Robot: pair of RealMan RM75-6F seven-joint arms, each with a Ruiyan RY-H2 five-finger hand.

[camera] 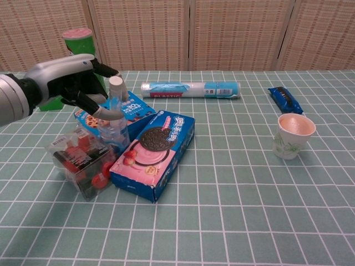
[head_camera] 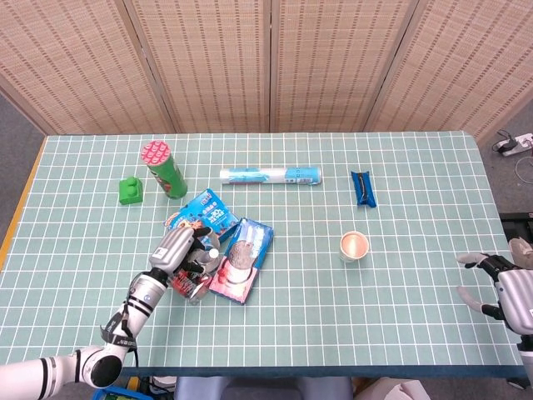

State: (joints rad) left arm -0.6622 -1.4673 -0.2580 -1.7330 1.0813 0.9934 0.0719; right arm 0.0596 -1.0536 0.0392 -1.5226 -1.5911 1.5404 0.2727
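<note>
Left hand closing around a small clear bottle.

The bottle [camera: 114, 119] is standing upright just left of the pink cookie box [camera: 156, 152], with the left hand [camera: 77, 83] curling its fingers around its neck; the right hand [head_camera: 508, 287] is hanging open, well right of the box.

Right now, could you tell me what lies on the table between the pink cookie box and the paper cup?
Nothing: in both views only bare checked table runs from the pink cookie box to the paper cup.
</note>
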